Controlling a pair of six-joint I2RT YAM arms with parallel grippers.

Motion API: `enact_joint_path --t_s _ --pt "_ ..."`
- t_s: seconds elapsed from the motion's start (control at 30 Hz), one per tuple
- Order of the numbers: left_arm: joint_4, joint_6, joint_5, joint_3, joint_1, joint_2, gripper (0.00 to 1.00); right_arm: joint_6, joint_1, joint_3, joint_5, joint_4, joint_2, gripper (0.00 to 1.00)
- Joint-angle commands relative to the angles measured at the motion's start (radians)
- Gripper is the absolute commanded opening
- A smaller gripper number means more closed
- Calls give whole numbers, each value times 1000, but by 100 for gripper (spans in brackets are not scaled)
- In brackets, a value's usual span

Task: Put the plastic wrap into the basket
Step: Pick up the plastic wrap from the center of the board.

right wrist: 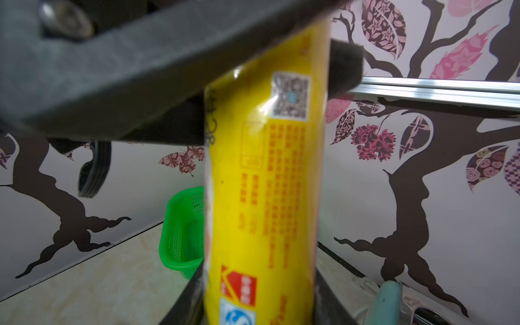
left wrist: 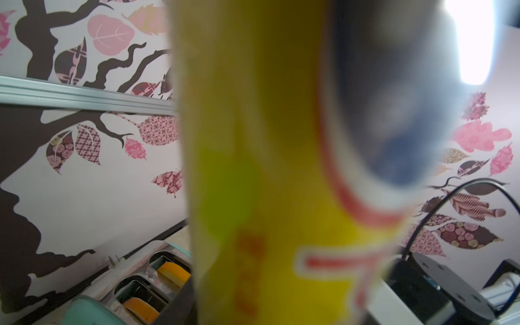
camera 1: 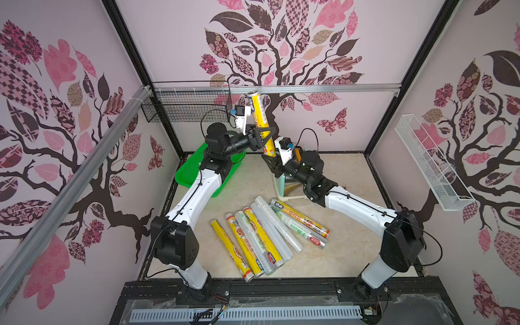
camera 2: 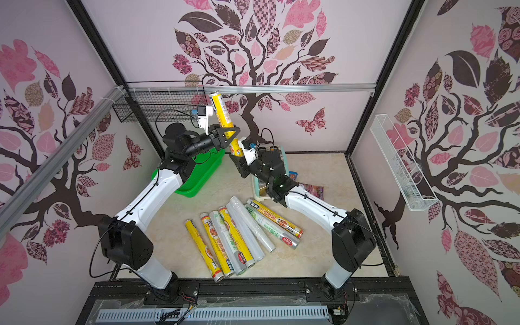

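Above the worktop's (camera 1: 354, 168) far middle, the right gripper (camera 1: 268, 159) has its fingers (right wrist: 184, 305) pressed against both sides of a yellow roll's (camera 1: 257, 112) lower end, its forearm reaching in from the right. Higher up, the left gripper (camera 1: 264, 135) brackets the roll's middle, but I cannot tell whether it squeezes. The roll stands nearly upright in the air, glossy, with red print and a blue logo. More rolls (camera 1: 261, 236) lie fanned near the front edge. The green basket (camera 1: 184, 176) sits at the far left, under the left arm.

Stereo pair looking down, wrist views close on roll (right wrist: 264, 183)
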Motion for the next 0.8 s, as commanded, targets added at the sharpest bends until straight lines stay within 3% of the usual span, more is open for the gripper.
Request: enact_joint_path --t_s 0.0,0.1,0.33,0.6,0.77 --pt "32 3 87 25 3 -24 69 -8 7 14 -32 63 -10 30" --pt "32 -4 111 36 10 -19 75 45 -9 -1 -58 116 -24 30" --pt "69 -36 159 55 12 -1 74 86 -18 -17 -157 201 -51 30" --pt "110 -34 229 47 9 -6 73 189 -44 11 -180 281 -35 31" --pt "52 -2 248 61 15 -14 77 209 -50 33 -228 284 -23 32"
